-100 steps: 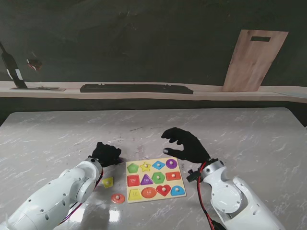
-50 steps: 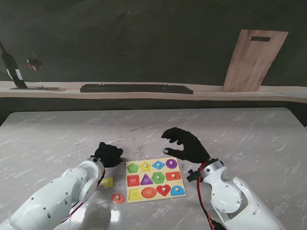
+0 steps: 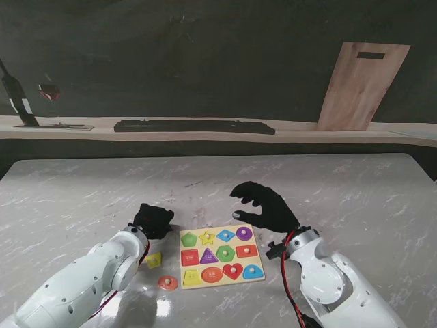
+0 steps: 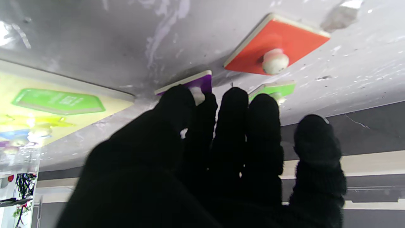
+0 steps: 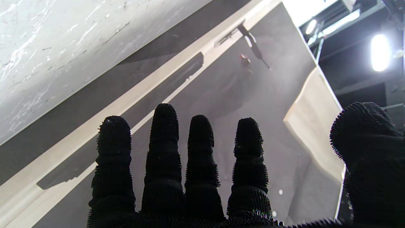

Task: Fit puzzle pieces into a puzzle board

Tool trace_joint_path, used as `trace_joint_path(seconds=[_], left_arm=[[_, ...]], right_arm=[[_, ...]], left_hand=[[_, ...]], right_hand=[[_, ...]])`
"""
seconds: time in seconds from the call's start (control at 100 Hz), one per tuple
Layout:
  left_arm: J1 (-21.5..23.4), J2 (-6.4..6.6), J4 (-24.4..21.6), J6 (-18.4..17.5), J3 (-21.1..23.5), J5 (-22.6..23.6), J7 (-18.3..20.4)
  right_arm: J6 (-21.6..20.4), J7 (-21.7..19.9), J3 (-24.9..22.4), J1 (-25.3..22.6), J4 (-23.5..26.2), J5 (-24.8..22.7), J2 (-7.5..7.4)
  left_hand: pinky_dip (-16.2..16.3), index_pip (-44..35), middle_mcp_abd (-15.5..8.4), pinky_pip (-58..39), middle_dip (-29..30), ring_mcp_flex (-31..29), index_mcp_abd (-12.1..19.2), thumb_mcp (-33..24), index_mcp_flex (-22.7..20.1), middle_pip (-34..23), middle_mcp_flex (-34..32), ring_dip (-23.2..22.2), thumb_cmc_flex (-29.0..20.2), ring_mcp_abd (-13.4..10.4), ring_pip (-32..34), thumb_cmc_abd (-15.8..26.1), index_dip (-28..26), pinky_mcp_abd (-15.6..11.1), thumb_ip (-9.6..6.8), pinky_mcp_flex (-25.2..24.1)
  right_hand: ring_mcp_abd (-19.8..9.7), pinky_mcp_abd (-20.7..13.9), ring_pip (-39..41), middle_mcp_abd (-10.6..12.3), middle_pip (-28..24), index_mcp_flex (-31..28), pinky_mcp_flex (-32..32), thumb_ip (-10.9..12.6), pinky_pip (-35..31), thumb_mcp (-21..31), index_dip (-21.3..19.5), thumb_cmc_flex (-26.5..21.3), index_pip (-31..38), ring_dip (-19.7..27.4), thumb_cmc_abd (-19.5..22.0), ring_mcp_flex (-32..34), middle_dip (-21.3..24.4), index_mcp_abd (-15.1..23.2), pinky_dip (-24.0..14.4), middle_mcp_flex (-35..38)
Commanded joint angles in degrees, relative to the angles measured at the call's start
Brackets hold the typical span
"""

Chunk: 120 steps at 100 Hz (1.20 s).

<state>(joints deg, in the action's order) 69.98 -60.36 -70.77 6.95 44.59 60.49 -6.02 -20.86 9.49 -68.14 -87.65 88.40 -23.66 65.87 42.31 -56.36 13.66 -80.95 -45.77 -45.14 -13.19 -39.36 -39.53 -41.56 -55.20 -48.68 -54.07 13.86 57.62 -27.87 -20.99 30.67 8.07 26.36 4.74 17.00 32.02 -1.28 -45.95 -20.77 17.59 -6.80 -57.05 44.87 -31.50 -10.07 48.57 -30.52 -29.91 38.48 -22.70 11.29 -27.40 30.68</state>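
The yellow puzzle board (image 3: 217, 246) lies between my arms with coloured shapes seated in it. My left hand (image 3: 151, 220) is down on the table just left of the board's far corner. In the left wrist view its thumb and forefinger are close to the white knob of a purple piece (image 4: 198, 83). A green piece (image 4: 276, 88) and an orange-red square piece (image 4: 278, 41) lie just past the fingers (image 4: 234, 126); the stand view hides them under the hand. My right hand (image 3: 266, 207) hovers open over the board's far right corner, holding nothing.
A yellow piece (image 3: 153, 260) and an orange round piece (image 3: 168, 281) lie loose on the marble left of the board, beside my left forearm. A wooden board (image 3: 360, 85) leans on the back wall above a shelf holding a dark tray (image 3: 194, 126).
The left hand has edged very slightly toward the board. The right hand, the board and the loose pieces have not moved.
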Motion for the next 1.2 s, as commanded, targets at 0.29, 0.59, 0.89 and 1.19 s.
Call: trace_joint_path(seconds=[0.29, 0.59, 0.89, 1.19], left_arm=[[4.68, 0.25, -7.03, -3.29, 5.23, 2.93, 0.58], [7.08, -0.19, -12.48, -3.15, 5.34, 0.08, 3.99], [6.9, -0.49, -16.13, -0.74, 1.57, -3.11, 8.03], [4.76, -1.26, -16.17, 1.72, -3.44, -6.82, 8.4]], right_arm=[[-0.29, 0.19, -0.07, -0.58, 0.51, -0.01, 0.34], [-0.65, 0.35, -0.26, -0.81, 0.65, 0.04, 0.36], [-0.69, 0.32, -0.37, -1.0, 0.79, 0.16, 0.36], [-0.8, 0.33, -0.72, -1.28, 0.88, 0.83, 0.44]], left_hand=[[1.38, -3.95, 3.7, -3.44, -0.85, -3.23, -0.39, -3.55, -2.59, -2.92, -2.29, 0.02, -0.83, -1.41, 2.82, -0.78, -0.44, -6.24, 1.77, 1.93], [1.66, -4.95, 3.96, -5.25, -0.81, -4.83, -1.02, -6.33, -3.64, -4.85, -3.69, 0.08, 1.22, -0.94, 4.73, -2.7, -0.81, -5.29, 1.17, 4.19], [1.8, -6.26, 4.1, -7.92, -1.21, -7.04, -1.28, -11.2, -4.28, -6.84, -5.07, 0.08, 4.24, -0.88, 7.12, -4.47, -2.06, -4.78, -0.09, 7.51], [1.61, -8.18, 4.25, -11.39, -0.71, -10.08, -1.45, -16.48, -5.54, -8.77, -7.08, 0.83, 7.77, -0.76, 9.36, -6.79, -2.38, -4.58, -1.64, 11.5]], right_hand=[[-0.58, 0.39, 0.84, 0.78, -0.51, -0.74, 0.24, 1.53, -1.1, 1.22, -0.68, 0.08, 0.53, -0.7, 0.96, 0.98, -0.5, 1.67, -0.49, 1.31], [-0.56, 0.44, 0.81, 0.72, -0.48, -0.81, 0.22, 1.52, -1.07, 1.41, -0.69, 0.2, 0.48, -0.69, 1.07, 0.97, -0.49, 1.64, -0.48, 1.33], [-0.52, 0.4, 0.81, 0.68, -0.47, -0.86, 0.21, 1.48, -1.05, 1.34, -0.71, 0.37, 0.47, -0.7, 1.1, 0.98, -0.49, 1.75, -0.49, 1.37], [-0.57, 0.42, 0.76, 0.62, -0.38, -0.87, 0.19, 1.53, -1.03, 1.22, -0.71, 0.45, 0.39, -0.69, 1.31, 0.89, -0.46, 1.84, -0.5, 1.32]])
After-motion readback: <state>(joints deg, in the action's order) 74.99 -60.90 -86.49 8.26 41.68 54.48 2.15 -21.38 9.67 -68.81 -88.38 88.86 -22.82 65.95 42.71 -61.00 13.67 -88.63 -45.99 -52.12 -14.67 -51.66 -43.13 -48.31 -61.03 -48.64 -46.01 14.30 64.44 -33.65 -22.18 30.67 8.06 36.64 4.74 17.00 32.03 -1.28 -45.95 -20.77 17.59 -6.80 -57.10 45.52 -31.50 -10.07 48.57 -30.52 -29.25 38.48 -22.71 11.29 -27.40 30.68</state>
